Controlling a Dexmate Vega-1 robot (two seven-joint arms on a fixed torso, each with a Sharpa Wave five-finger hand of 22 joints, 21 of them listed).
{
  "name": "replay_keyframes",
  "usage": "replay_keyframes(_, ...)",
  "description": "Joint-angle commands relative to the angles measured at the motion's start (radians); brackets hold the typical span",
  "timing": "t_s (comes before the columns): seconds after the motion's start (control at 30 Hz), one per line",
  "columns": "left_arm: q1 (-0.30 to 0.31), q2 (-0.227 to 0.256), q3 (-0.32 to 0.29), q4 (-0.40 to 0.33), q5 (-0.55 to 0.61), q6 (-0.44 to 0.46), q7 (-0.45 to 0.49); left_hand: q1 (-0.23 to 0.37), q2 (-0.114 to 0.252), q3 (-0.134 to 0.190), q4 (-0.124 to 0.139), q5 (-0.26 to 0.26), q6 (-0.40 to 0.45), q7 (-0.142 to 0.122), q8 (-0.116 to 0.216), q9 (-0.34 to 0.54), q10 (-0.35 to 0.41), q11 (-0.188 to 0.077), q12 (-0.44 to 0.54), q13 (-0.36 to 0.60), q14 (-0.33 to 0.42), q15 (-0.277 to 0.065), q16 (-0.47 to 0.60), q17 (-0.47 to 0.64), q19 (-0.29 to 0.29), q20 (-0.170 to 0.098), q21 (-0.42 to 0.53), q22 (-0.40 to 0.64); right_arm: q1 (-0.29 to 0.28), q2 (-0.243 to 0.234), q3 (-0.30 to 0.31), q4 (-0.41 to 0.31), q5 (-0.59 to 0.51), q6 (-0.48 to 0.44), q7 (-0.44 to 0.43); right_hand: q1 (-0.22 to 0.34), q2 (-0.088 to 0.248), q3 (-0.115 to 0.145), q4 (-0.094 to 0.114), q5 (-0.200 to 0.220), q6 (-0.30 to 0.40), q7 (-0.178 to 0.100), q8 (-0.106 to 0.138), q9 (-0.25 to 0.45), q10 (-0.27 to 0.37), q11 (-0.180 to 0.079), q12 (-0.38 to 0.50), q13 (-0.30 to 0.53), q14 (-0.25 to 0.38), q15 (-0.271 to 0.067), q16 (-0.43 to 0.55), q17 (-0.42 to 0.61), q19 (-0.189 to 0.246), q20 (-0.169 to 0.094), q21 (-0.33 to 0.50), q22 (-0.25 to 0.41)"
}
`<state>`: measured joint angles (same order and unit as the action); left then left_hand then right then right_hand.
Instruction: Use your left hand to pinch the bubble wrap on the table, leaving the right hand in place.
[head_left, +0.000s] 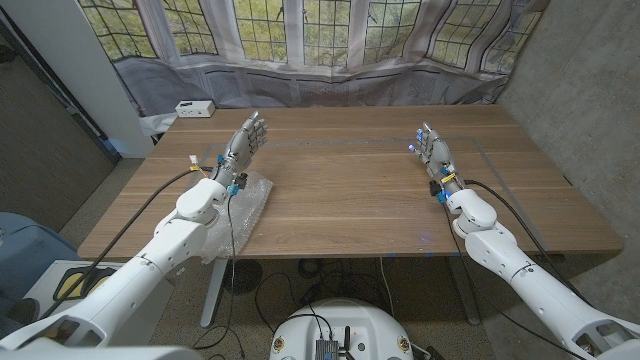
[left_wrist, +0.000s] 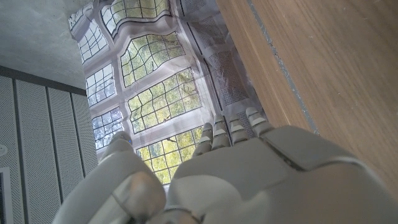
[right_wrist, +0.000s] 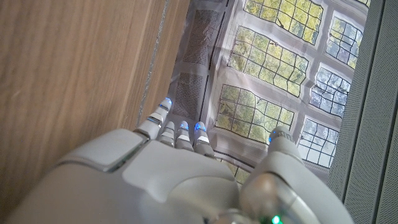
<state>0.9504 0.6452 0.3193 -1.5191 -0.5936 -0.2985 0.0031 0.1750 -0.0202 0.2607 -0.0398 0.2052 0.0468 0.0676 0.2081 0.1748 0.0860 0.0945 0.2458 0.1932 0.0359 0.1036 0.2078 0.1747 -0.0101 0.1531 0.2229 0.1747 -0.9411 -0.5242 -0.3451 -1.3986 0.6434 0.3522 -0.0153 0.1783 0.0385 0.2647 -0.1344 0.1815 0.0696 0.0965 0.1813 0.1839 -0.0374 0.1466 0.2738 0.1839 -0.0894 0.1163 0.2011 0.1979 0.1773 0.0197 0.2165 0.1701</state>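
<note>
I take the wooden table (head_left: 360, 190) as my reference and read across it from its left edge. The bubble wrap (head_left: 248, 203) lies flat on the table's near-left corner, part of it running under my left forearm, so the sheet sits nearer the robot than the hand that has to work on it. My left hand (head_left: 244, 142) is past the wrap, toward the table's far-left part, fingers spread and reaching away toward the window, holding nothing. In the left wrist view the left hand (left_wrist: 230, 177) shows its palm side, its fingertips (left_wrist: 219, 127) close together against the patterned curtain, with the table's surface beside it; no wrap is between them. I judge the hand is already moving, but the pinch has not begun, and I will need to draw it back toward the near-left corner and lower it before closing thumb and finger on a bubble.

A small white box (head_left: 194, 108) sits at the table's far-left corner, well apart from the wrap.

Across the table's middle the wood is bare. Over the right part, my right hand (head_left: 430, 150) mirrors the left, fingers apart, empty. The right wrist view shows the right hand (right_wrist: 174, 180) the same way, fingertips (right_wrist: 182, 127) lit blue. I mean to leave it there, since the task wants it idle.
</note>
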Motion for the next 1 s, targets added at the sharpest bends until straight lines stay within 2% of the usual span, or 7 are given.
replay_keyframes(0.03, 0.061, 0.049, -0.027, -0.09, 0.041, -0.023, 0.033, 0.011, 0.003, 0.0, -0.009, -0.003, 0.013, 0.001, 0.004, 0.003, 0.016, -0.002, 0.008, 0.003, 0.015, 0.002, 0.005, 0.004, 0.011, 0.007, 0.008, 0.004, 0.0, -0.016, 0.009, -0.005, 0.022, -0.008, 0.032, 0.007, 0.0, 0.007, 0.001, 0.003, 0.006, 0.006, 0.007, 0.003, 0.004, 0.006, 0.005, 0.005, 0.008, 0.004, 0.003, 0.003, 0.008, 0.002, 0.0, 0.002)
replay_keyframes(0.43, 0.103, 0.049, -0.07, -0.067, -0.021, -0.106, -0.031, 0.021, 0.006, 0.001, -0.019, -0.006, 0.059, 0.006, 0.007, 0.004, 0.056, 0.001, 0.014, 0.003, 0.06, 0.003, 0.006, 0.004, 0.083, 0.012, 0.022, 0.004, 0.003, -0.009, 0.004, -0.009, -0.002, 0.004, 0.012, 0.009, 0.002, 0.007, 0.001, 0.003, 0.006, 0.006, 0.007, 0.003, 0.004, 0.005, 0.004, 0.005, 0.009, 0.003, 0.002, 0.003, 0.011, -0.001, -0.002, 0.002)
replay_keyframes(0.7, 0.15, 0.09, -0.106, -0.099, -0.007, -0.125, -0.031, 0.023, 0.007, 0.001, -0.021, -0.006, 0.069, 0.005, 0.007, 0.004, 0.064, 0.003, 0.015, 0.003, 0.069, 0.003, 0.005, 0.004, 0.091, 0.014, 0.021, 0.004, -0.008, 0.007, 0.003, -0.016, -0.014, 0.02, -0.018, 0.009, 0.003, 0.006, 0.001, 0.002, 0.007, 0.006, 0.006, 0.003, 0.009, 0.004, 0.005, 0.005, 0.011, 0.005, 0.001, 0.004, 0.012, -0.001, -0.004, 0.002)
replay_keyframes(1.0, 0.193, 0.103, -0.137, -0.111, 0.005, -0.164, -0.03, 0.026, 0.007, 0.001, -0.024, -0.007, 0.076, 0.003, 0.005, 0.004, 0.076, 0.001, 0.016, 0.003, 0.086, -0.004, 0.007, 0.004, 0.097, 0.014, 0.019, 0.004, -0.026, 0.008, 0.006, -0.035, -0.015, 0.013, -0.041, 0.008, 0.003, 0.005, 0.001, 0.002, 0.009, 0.005, 0.007, 0.003, 0.012, 0.003, 0.005, 0.005, 0.013, 0.004, 0.0, 0.004, 0.012, 0.002, -0.006, 0.003)
